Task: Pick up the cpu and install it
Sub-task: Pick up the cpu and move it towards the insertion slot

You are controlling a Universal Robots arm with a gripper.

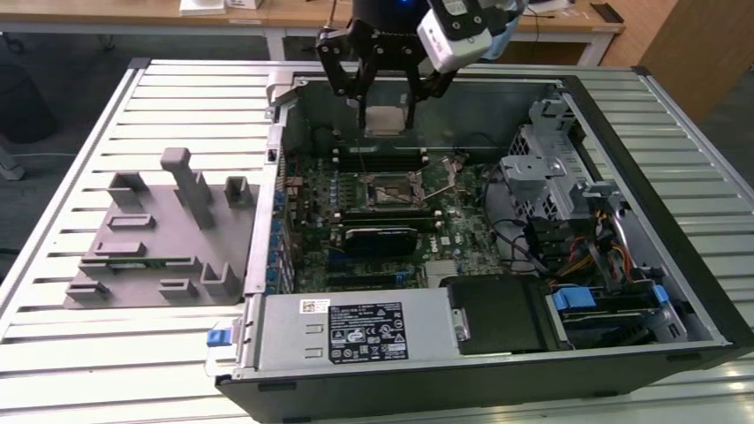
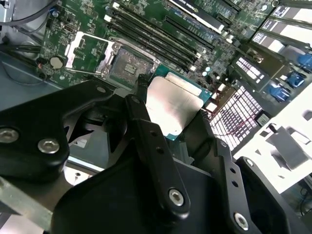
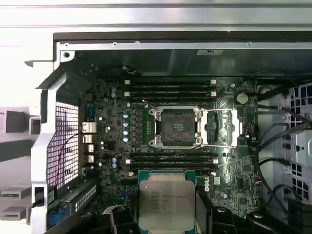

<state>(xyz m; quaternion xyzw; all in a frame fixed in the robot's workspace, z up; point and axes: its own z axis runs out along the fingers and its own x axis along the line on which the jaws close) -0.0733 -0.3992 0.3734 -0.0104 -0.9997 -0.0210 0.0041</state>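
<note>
Toward the table's (image 1: 141,106) far edge in the exterior view, over the open computer case (image 1: 697,265): claw (image 1: 387,109) closed on the cpu (image 1: 387,124), gripping two opposite sides, chip level and airborne. Motherboard socket (image 3: 175,126) lies beneath, well apart, cover plate swung open.

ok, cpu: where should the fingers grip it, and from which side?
By two opposite thin edges, coming from the lid side, as the gripper holds the cpu now. It is a flat square, and that leaves its underside free to face the open socket.
</note>
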